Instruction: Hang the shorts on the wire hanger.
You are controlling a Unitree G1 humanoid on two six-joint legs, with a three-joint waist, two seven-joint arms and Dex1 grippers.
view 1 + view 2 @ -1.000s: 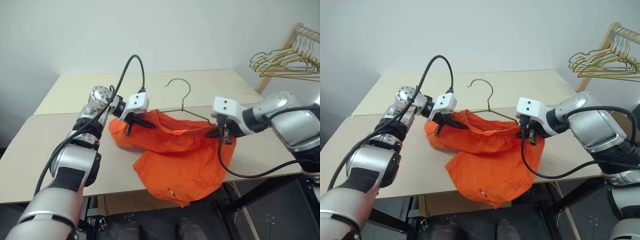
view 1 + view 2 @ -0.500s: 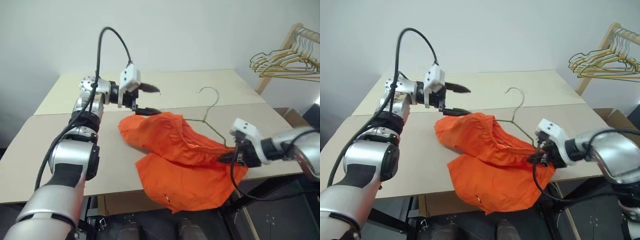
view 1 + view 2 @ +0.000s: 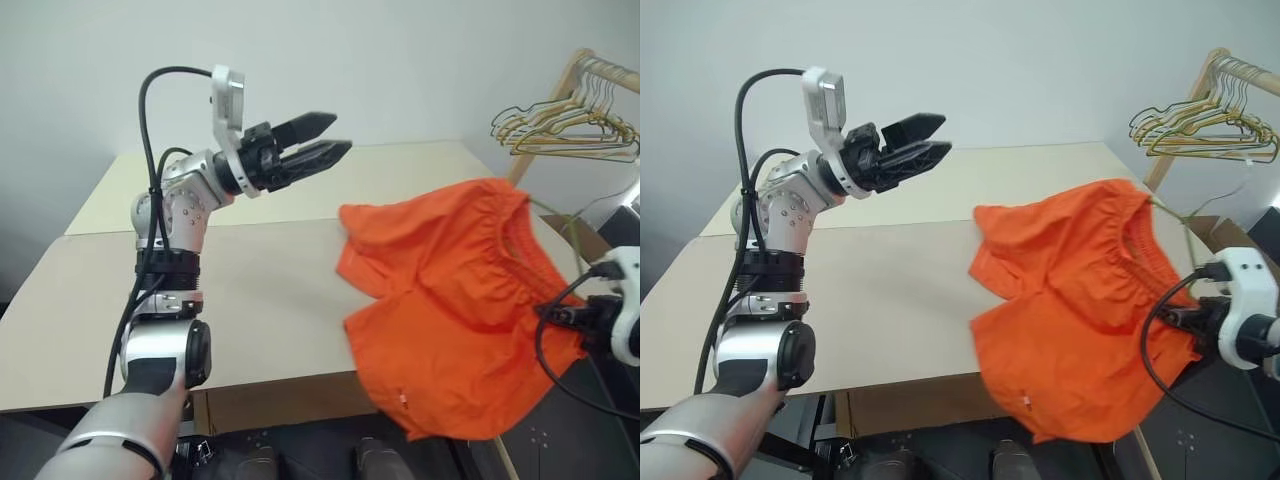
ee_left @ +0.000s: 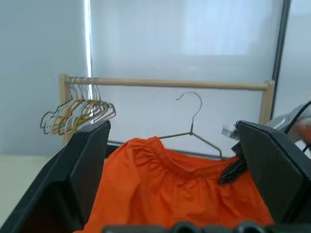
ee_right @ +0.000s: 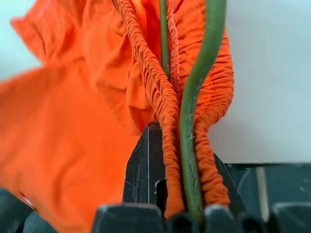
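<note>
Right wrist view shows my right end effector (image 5: 187, 213) clamped on the shorts' (image 3: 450, 300) gathered waistband and the wire hanger (image 5: 194, 111) together. I see the shorts hanging past the counter's (image 3: 250, 290) front edge. My left end effector (image 3: 325, 140), raised above the counter, gapes empty.
</note>
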